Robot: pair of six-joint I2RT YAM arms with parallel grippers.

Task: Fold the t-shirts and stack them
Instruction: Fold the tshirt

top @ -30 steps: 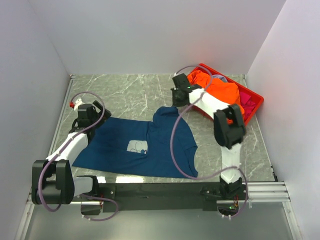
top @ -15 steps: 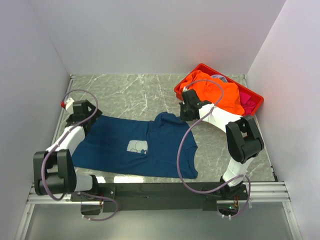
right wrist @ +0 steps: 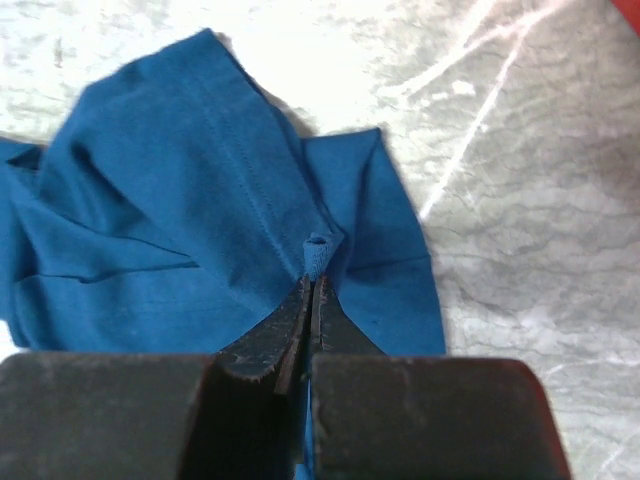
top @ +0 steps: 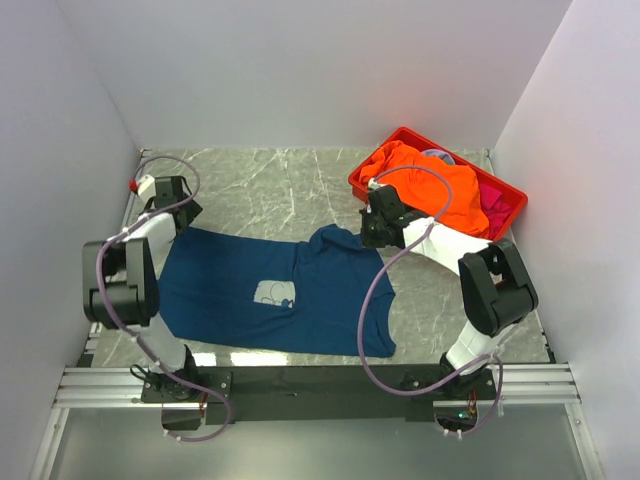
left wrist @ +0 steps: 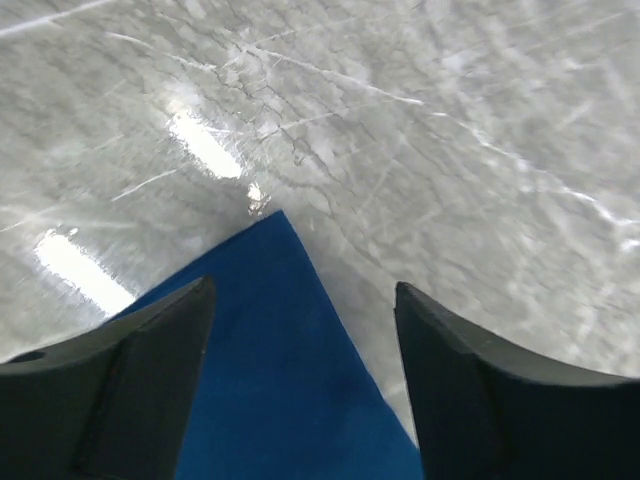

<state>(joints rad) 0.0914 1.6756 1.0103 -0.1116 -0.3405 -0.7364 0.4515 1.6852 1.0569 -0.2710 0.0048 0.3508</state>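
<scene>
The navy t-shirt [top: 280, 290] lies spread on the marble table with its pale chest print [top: 274, 293] facing up. My left gripper [top: 172, 213] is open over the shirt's far left corner [left wrist: 275, 330], its fingers apart on either side of the cloth. My right gripper [top: 370, 232] is shut on a pinch of the navy shirt's sleeve [right wrist: 315, 250] at the shirt's far right. An orange t-shirt [top: 435, 190] and a magenta-pink one [top: 495, 205] lie heaped in the red crate.
The red crate [top: 512, 192] stands at the back right, close to my right arm. Bare marble table [top: 270, 185] stretches behind the shirt. White walls close in the left, back and right sides.
My left gripper has moved back and left to the shirt's far left corner. My right gripper has come down from the crate side and shut on the sleeve, pulling it slightly right.
</scene>
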